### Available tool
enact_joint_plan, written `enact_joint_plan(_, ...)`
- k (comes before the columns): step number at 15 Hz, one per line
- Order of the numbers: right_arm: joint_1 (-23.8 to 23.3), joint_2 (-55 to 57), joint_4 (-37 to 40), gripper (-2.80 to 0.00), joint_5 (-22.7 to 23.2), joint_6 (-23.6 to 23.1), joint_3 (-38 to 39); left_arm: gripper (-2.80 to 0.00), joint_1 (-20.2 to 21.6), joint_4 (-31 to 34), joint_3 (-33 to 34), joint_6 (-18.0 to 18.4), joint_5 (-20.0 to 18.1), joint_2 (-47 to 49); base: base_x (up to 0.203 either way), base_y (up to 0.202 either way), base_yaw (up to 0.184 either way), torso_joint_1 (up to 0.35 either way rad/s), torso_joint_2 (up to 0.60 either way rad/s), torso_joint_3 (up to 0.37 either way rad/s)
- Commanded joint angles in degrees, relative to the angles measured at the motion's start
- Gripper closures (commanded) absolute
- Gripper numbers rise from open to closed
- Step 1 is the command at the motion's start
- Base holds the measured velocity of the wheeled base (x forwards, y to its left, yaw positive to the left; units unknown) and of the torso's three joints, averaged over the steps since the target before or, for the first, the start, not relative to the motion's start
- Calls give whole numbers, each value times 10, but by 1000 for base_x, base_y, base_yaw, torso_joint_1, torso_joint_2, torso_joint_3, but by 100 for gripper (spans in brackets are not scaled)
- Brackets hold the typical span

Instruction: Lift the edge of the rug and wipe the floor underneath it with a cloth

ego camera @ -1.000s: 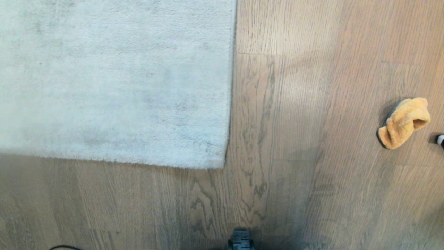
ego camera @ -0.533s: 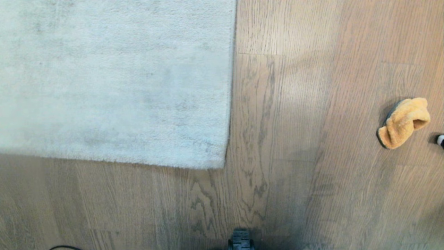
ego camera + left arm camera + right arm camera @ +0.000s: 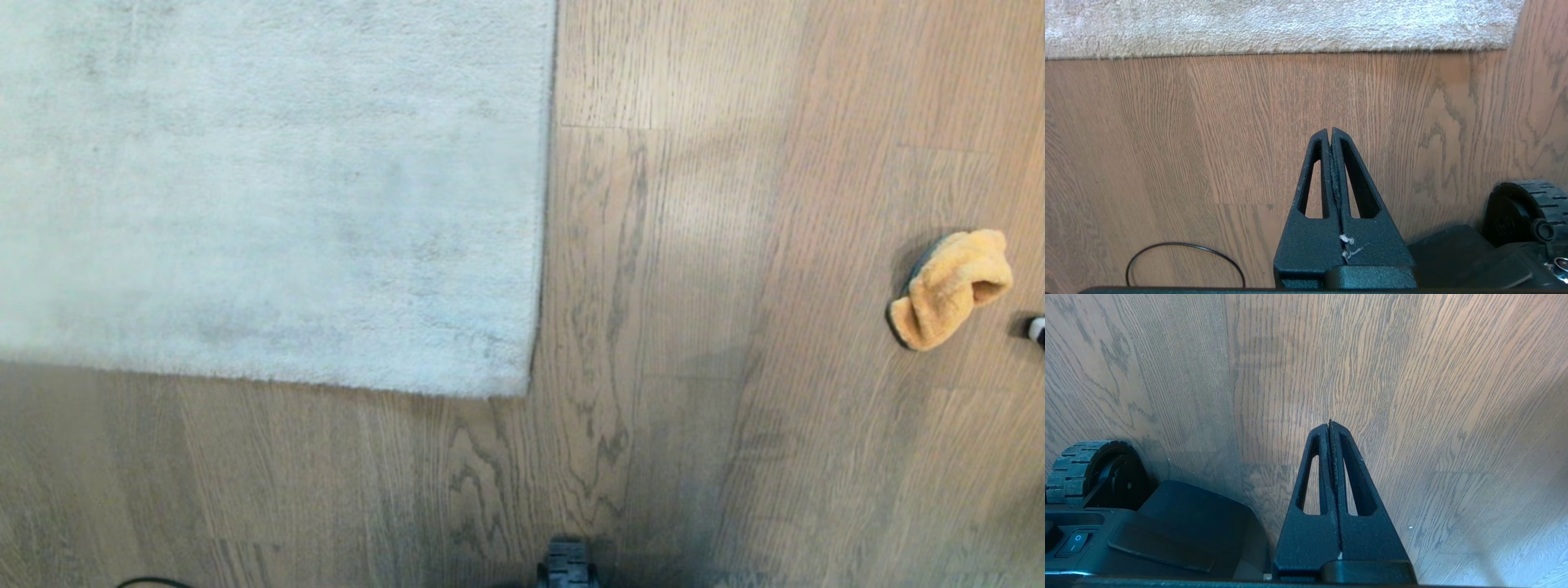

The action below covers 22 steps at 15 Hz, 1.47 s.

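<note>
Rug (image 3: 269,188) lies flat on floor (image 3: 694,327); cloth (image 3: 951,287) well right of rug (untouched); left tool (image 3: 1330,131) and right tool (image 3: 1329,424) both pressed together, empty.

A: Where does everything sit relative to the pale grey short-pile rug (image 3: 269,188)?

B: The rug lies flat on the brown wood-grain plank floor (image 3: 669,327), filling the far left. The small orange-tan plush cloth (image 3: 951,288) lies on the floor well to the rug's right.

A: And nearer than the rug?

B: A thin black cable loop (image 3: 1184,261) lies on the floor before the rug's near edge, beside the robot's black wheeled base (image 3: 1515,245).
</note>
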Motion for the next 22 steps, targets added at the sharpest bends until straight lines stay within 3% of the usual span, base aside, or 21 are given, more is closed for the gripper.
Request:
enact_joint_plan(1, 0, 1, -1, 0, 0, 0, 0, 0, 0, 0, 0, 0, 0, 0, 0, 0, 0, 0, 0, 0)
enact_joint_plan(6, 0, 1, -1, 0, 0, 0, 0, 0, 0, 0, 0, -19, 1, 0, 0, 0, 0, 0, 0, 0)
enact_joint_plan(22, 0, 1, -1, 0, 0, 0, 0, 0, 0, 0, 0, -19, 3, 0, 0, 0, 0, 0, 0, 0)
